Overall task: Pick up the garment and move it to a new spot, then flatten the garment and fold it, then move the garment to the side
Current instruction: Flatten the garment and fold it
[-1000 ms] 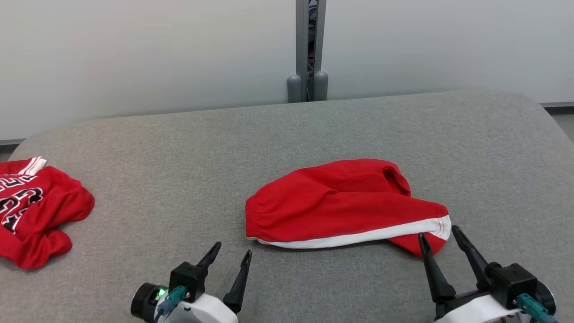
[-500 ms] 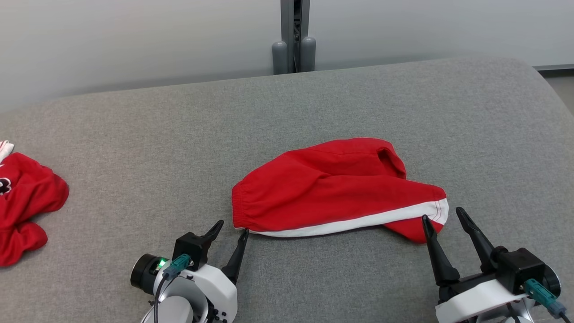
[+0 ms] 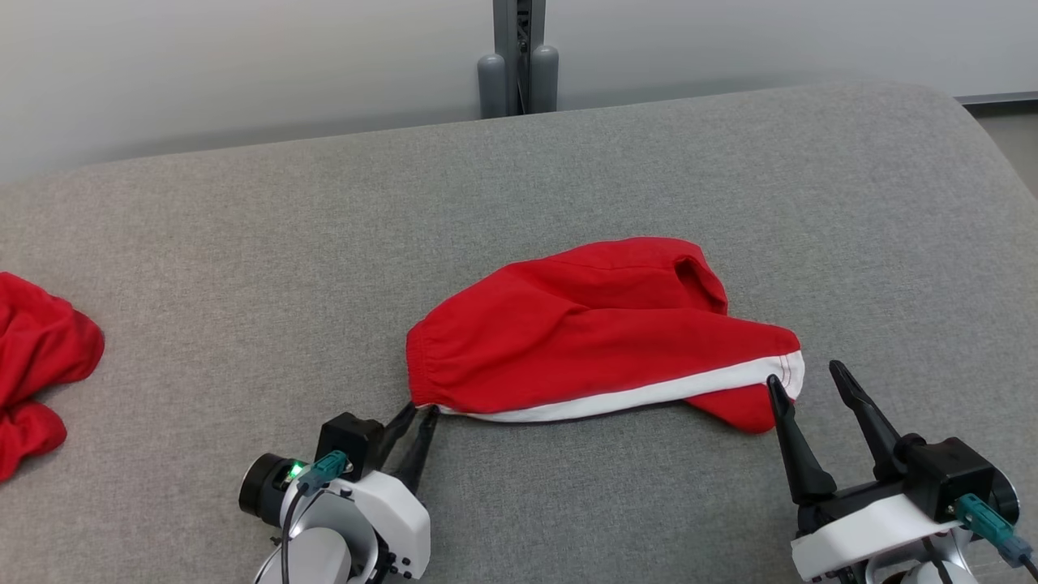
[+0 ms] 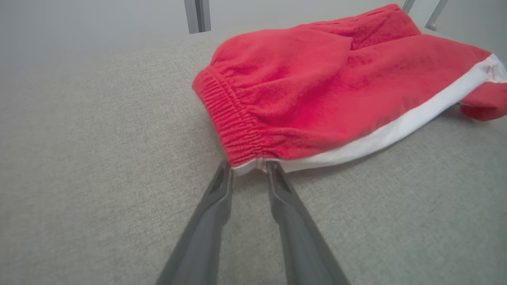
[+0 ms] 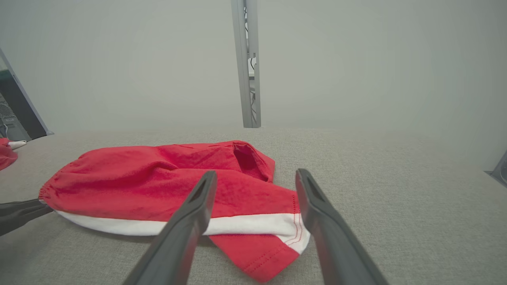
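with the left gripper (image 4: pixel 248 165) set at a slim gap, brackets the near waistband corner of the shorts (image 3: pixel 584 341), tips at the white stripe's end; cannot tell a true pinch from mere touch. holds the right gripper (image 3: pixel 803 373) spread wide at the shorts' other end, by the leg hem with the white band; in the head view, lays its inner tip over that hem's edge, contact unclear. shows the shorts lying rumpled around the middle of the grey surface (image 3: pixel 243 243), waistband to the left, leg hems to the right, a red flap poking out beneath the stripe. finds a second red garment (image 3: pixel 32 365) well apart at the far left edge. beyond, faces a pale wall (image 3: pixel 243 65) and grey post (image 3: pixel 512 57).
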